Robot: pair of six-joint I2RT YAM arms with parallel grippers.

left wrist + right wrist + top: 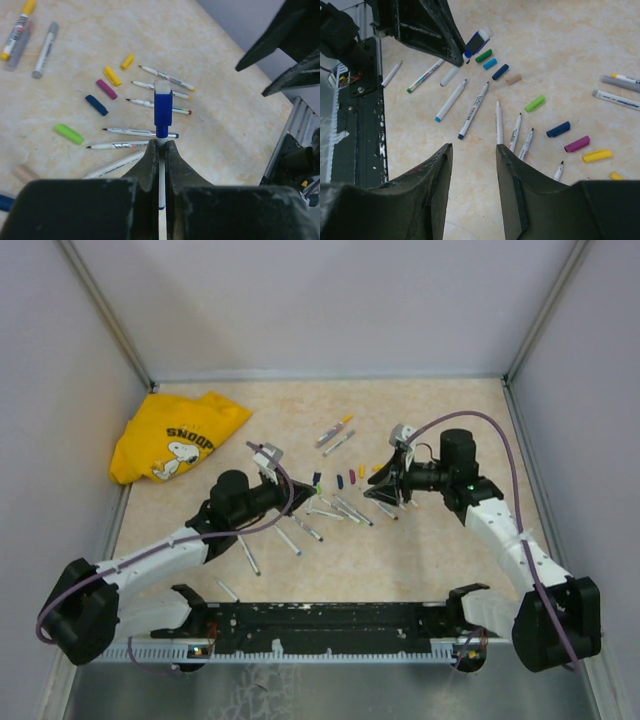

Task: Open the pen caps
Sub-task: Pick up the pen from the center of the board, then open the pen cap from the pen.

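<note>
Presently the left gripper (159,150) was clamped shut on a thin white plastic pen barrel (161,195), its stubby dark-blue plastic cap (163,107) still on just beyond the jaws; the right gripper (472,150), part-open and empty, would best pinch that cap squarely and pull along the barrel.

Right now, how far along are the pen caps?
Partly done: loose caps lie beside bare-tipped pens. In hand: left end effector shut on a pen, its blue cap still on; right end effector open, empty. Left: the grey markers at the far side look capped.
</note>
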